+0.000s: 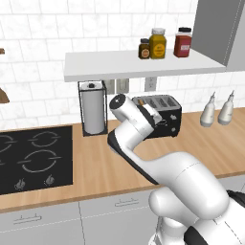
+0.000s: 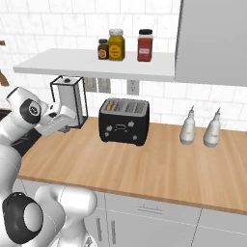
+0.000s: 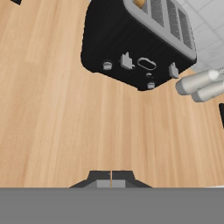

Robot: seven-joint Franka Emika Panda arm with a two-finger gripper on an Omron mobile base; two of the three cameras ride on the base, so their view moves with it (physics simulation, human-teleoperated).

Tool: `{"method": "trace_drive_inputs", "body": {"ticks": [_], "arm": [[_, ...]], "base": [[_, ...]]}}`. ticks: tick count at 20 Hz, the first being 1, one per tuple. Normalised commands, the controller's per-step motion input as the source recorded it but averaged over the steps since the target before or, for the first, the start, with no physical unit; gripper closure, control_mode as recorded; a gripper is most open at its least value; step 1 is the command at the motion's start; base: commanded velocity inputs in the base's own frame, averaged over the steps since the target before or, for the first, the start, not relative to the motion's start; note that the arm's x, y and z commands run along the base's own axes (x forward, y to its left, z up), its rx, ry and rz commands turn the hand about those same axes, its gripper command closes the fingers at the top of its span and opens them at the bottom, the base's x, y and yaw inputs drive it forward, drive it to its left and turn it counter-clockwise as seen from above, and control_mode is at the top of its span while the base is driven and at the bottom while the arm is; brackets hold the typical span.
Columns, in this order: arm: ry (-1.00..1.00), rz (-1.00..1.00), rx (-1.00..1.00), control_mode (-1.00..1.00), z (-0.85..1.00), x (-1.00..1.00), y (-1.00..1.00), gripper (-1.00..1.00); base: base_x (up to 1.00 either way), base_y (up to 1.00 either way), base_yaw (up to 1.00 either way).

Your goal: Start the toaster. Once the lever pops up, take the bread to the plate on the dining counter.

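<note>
The black toaster (image 2: 124, 121) stands on the wood wall-side counter under the shelf; it also appears as the toaster (image 3: 131, 43) in the hand view and the toaster (image 1: 165, 115) behind my arm. A tan slice of bread (image 2: 110, 104) sits in its leftmost slot, the bread (image 3: 140, 3) just peeking out at the top edge. Two front levers (image 3: 127, 61) show on its face. My gripper (image 3: 111, 178) is shut with nothing in it, hovering over bare counter short of the toaster's front, to its left in the right base view. The plate and the dining counter are out of view.
A paper-towel roll (image 1: 93, 112) in a black frame stands left of the toaster. The black stove (image 1: 33, 158) lies further left. Two grey bottles (image 2: 198, 128) stand to the right. A white shelf (image 1: 143, 64) with three jars hangs above, beside a grey wall cabinet (image 2: 212, 38).
</note>
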Motion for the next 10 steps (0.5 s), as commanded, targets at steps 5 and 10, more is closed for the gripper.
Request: {"method": "trace_drive_inputs", "body": {"ticks": [5, 10], "arm": [[0.00, 0.00, 0.00, -1.00, 0.00, 0.00, 0.00, 1.00], [0.00, 0.00, 0.00, -1.00, 0.00, 0.00, 0.00, 1.00]], "base": [[0.00, 0.00, 0.00], [0.00, 0.00, 0.00]]}}
